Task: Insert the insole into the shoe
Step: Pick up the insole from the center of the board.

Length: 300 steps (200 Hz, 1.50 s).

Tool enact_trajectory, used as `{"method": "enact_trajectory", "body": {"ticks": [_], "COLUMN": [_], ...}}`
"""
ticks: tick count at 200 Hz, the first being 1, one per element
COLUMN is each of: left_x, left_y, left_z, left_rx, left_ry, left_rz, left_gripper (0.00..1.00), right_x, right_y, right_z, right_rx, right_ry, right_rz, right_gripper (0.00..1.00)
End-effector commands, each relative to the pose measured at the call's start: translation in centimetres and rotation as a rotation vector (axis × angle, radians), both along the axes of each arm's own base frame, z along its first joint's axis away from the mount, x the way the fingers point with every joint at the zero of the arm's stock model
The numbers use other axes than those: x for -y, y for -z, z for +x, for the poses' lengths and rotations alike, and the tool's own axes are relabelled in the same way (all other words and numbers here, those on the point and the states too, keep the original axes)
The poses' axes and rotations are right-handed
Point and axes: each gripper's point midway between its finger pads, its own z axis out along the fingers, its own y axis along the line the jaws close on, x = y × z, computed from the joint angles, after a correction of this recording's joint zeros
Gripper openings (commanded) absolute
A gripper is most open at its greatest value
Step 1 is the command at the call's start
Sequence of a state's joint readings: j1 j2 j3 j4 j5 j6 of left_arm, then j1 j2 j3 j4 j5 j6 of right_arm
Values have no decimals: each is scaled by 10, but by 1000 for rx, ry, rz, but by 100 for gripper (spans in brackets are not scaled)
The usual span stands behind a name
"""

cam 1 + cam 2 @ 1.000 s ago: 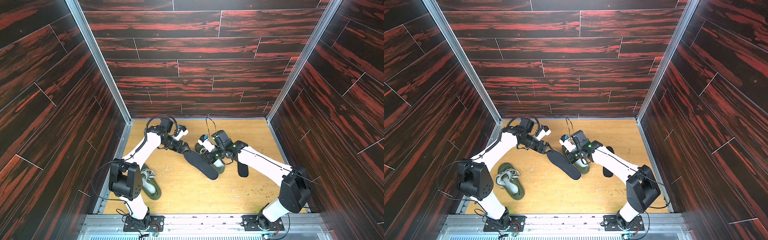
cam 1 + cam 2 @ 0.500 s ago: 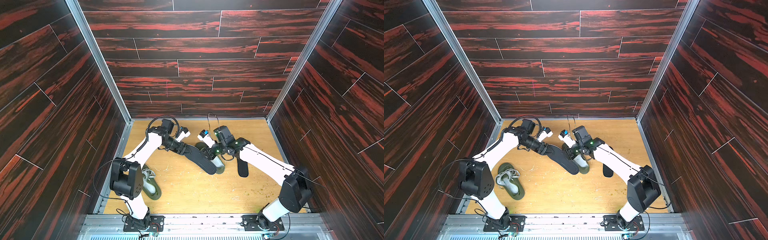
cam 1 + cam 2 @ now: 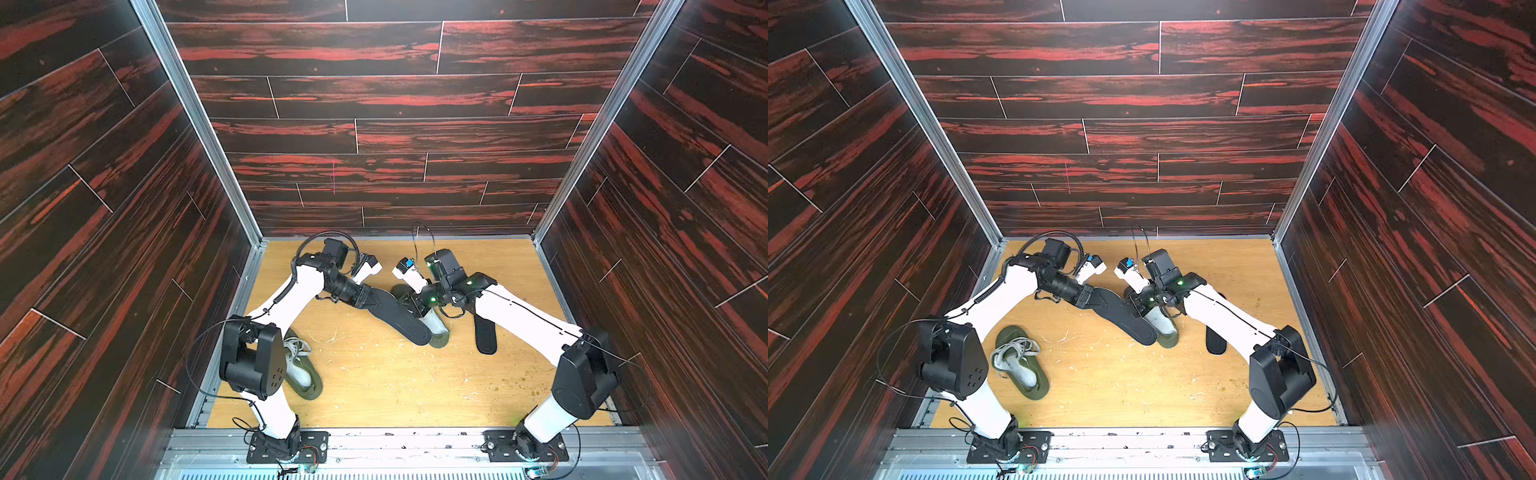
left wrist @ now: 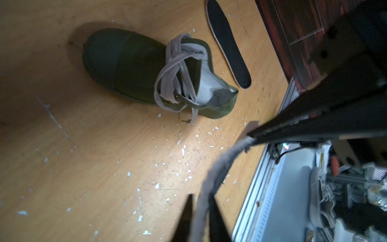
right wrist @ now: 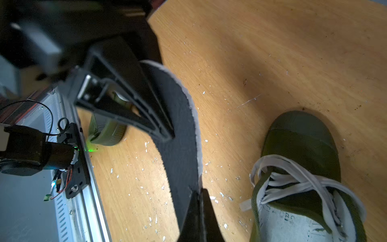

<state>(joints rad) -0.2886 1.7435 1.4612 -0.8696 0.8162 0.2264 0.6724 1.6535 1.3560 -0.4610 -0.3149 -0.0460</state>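
White arm links [image 3: 291, 303], black joints [image 3: 253, 361], black left claw [image 3: 372, 296], coiled cable [image 3: 284, 293].

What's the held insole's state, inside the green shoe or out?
Out. The black insole is pinched at each end by the left end effector and right end effector, beside the green shoe, whose opening shows pale lining.

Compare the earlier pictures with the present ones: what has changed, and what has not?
The left gripper moved in and closed on the free end of the black insole, which shifted slightly toward the back wall. The right gripper stayed shut on it; the shoe beside it, the other shoe and the spare insole kept their places.
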Motion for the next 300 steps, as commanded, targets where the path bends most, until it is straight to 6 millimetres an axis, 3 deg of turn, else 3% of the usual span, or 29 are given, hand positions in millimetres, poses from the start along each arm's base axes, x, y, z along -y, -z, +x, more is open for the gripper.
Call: {"method": "enact_trajectory", "body": {"ticks": [1, 22, 36, 66, 87, 127, 151, 176, 213, 265, 300], "left_x": [4, 6, 6, 6, 11, 20, 23, 23, 20, 22, 20], "left_y": [-21, -24, -24, -27, -30, -61, -75, -74, -66, -65, -62], "left_z": [-13, -13, -14, -4, 1, 0, -11, -19, -23, -35, -44], "left_rx": [10, 5, 3, -14, -39, -27, 3, 18, 10, 8, 44], "left_ry": [8, -4, -14, -86, -133, -180, -169, -160, -163, -113, -71], "left_rz": [-41, -56, -54, -61, -93, -171, -170, -124, -76, -75, -46], "left_gripper": [0, 0, 0, 0, 0, 0, 0, 0, 0, 0, 0], "right_x": [-4, 1, 6, 22, 29, 14, 13, 15, 8, -1, 0], "right_y": [-4, -1, -4, -10, -4, 26, 23, 10, 2, -10, -18], "right_z": [6, 9, 7, 2, -11, -37, -17, 3, 12, 8, 0], "right_rx": [15, 41, 64, 153, 235, 523, 609, 687, 705, 745, 654], "right_ry": [-6, 21, 41, 102, 94, -10, 105, 209, 211, 140, 35], "right_rz": [3, -14, -3, 31, 9, -119, -140, -137, -156, -112, -30], "right_gripper": [7, 20, 39, 69, 80, 84, 84, 84, 84, 84, 84]}}
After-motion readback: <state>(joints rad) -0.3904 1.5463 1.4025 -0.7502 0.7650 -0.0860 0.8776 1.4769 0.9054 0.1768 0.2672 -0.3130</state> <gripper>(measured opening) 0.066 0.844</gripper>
